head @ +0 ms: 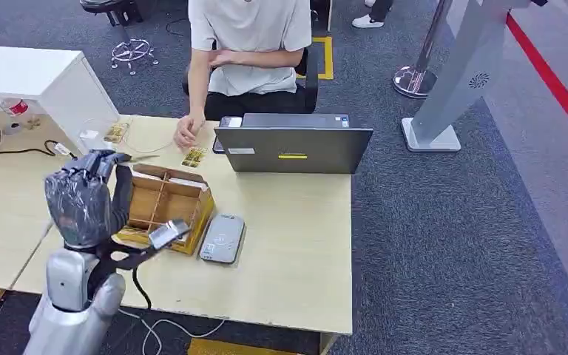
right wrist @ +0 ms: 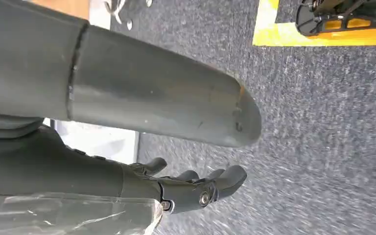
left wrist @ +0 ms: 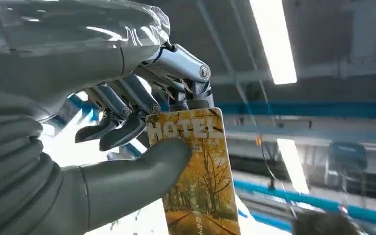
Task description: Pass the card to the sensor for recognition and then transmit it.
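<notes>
Yellow hotel card (left wrist: pixel 198 176) raised near grey sensor (head: pixel 222 238) on desk.

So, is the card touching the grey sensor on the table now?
Apart. In the head view the left hand holds the card raised beside the wooden box, and the box separates it from the sensor.

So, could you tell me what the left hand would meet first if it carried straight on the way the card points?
Probably the wooden box: the left hand holds the card aimed at it, just short. Height above the table is unclear.
</notes>
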